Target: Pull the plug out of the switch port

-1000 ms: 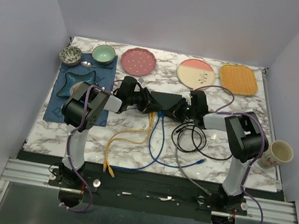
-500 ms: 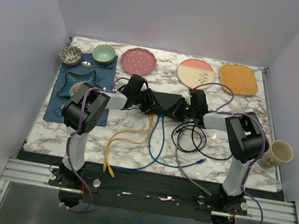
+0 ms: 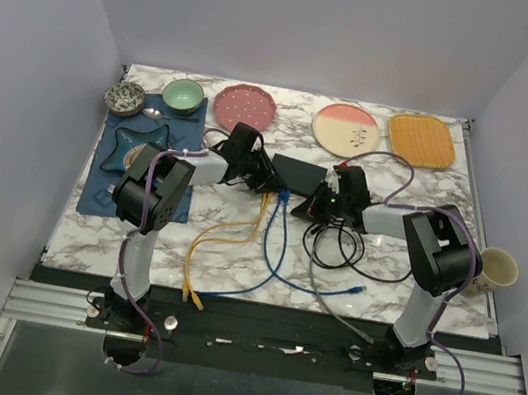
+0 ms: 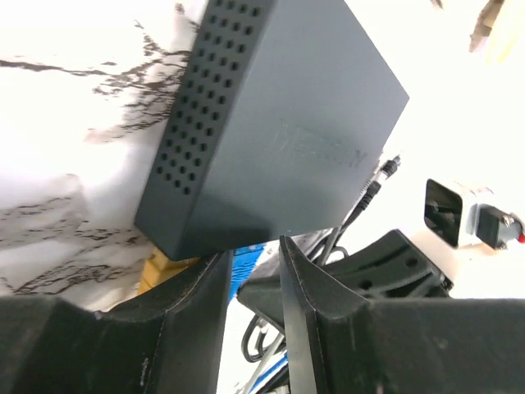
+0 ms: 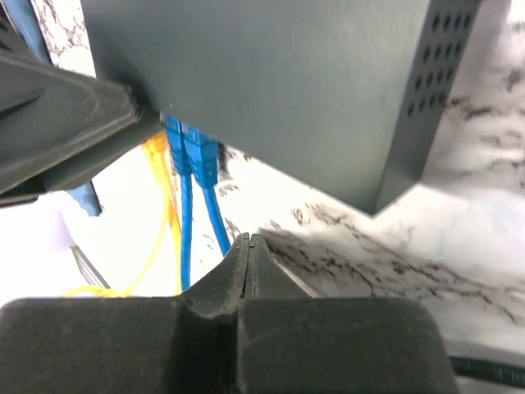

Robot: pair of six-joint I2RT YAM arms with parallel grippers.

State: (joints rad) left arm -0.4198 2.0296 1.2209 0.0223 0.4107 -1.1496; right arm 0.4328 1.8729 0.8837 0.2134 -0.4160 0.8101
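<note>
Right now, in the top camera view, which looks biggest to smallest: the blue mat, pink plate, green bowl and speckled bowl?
1. Blue mat
2. Pink plate
3. Green bowl and speckled bowl look about the same size, so I won't rank them.

Legible text: one item only

Left wrist view: switch (image 4: 312, 98), top face. It carries a raised wordmark (image 4: 321, 150) in the same dark grey as the casing, very low contrast. It reads as NETGEAR, with the first letter least certain.

Top view: paper cup (image 3: 491, 272) at far right carries a dark print on its side, too small to read
</note>
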